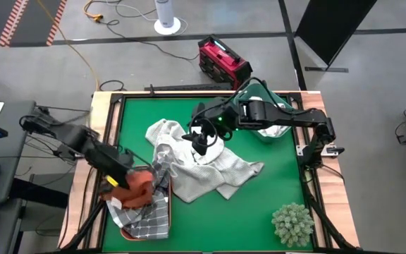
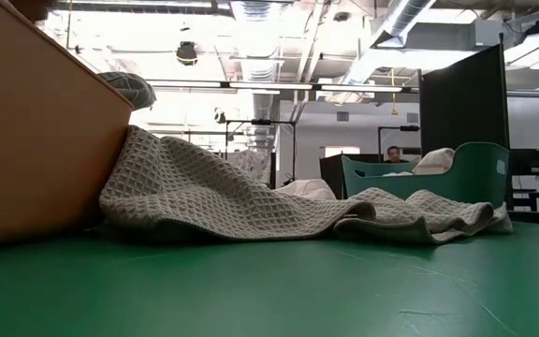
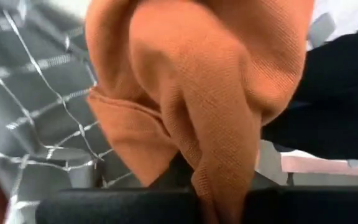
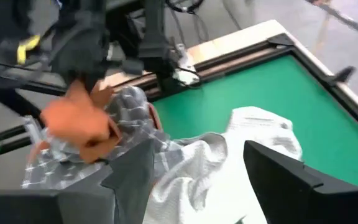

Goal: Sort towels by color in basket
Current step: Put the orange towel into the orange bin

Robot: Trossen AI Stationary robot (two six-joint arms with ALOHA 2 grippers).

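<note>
High view: left gripper (image 1: 134,178) is sitting over the orange basket (image 1: 162,227) at the table's front-left corner, fingers clamped shut on the rust-orange towel (image 1: 141,185), which is hanging just above the grey checked towel (image 1: 150,220) lying in that basket. Right gripper (image 1: 201,141) is hovering over the table's middle w/ fingers spread wide, nothing between them, above the pile of pale towels (image 1: 206,169). Pile is spreading from centre toward the right, one corner touching the orange basket's side.

Open green mat (image 1: 252,212) is showing along the front edge and at the back-left; spiky plant ball (image 1: 292,223) is taking up the front-right corner. Teal basket (image 1: 268,131) is sitting at back-right, mostly under the right arm, white cloth inside.

Low view: waffle-weave towel (image 2: 241,201) is draping against the orange basket's wall (image 2: 36,140), hiding what's behind it; neither gripper is showing here. Left wrist view: orange cloth (image 3: 197,81) is filling the middle, and fingertips are visible along the bottom edge. Right wrist view: left gripper looks blurred.
</note>
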